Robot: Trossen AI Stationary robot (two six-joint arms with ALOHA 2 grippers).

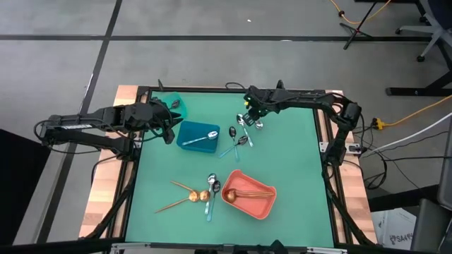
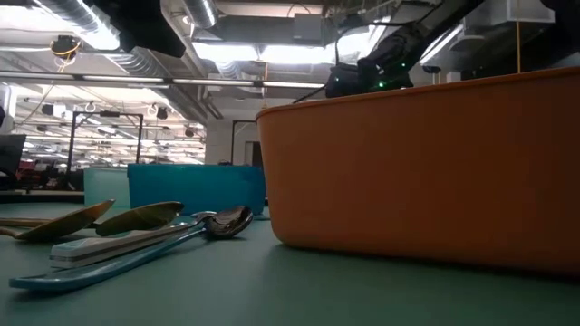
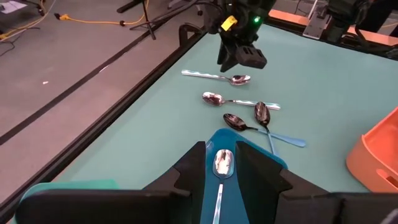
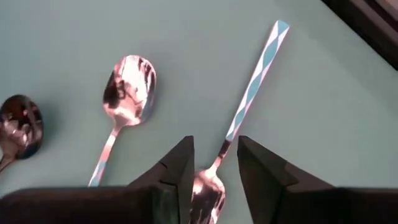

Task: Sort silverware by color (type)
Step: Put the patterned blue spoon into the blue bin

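Green matting [image 1: 296,176] covered the table under my two arms, and the silverware was spread over it in groups. My right claw [image 4: 214,163] hung low over the far part of the mat, its two fingers spread with a narrow gap, and a silver spoon [image 4: 249,93] lay on the mat under that gap; I was not pinching it. A second silver spoon [image 4: 127,84] lay just beside it, and dark spoons with light-blue handles [image 1: 238,141] were near, toward the middle. My left claw [image 3: 221,163] waited over the blue bin [image 1: 198,134], fingers apart and holding nothing, with one silver spoon [image 3: 222,163] lying in the bin under it. The coral bin [image 1: 248,194] held copper-gold pieces, and more copper-gold spoons [image 1: 189,196] lay beside it, next to pieces with light-blue handles [image 1: 211,192].

I judged the risk was in the thin, shiny handle. If my fingers closed a little off the line, the spoon could turn or slide away flat on the mat. The neighbour spoon was close, so one finger could push it. A grip near the bowl could also let the long handle swing and drop when carried.
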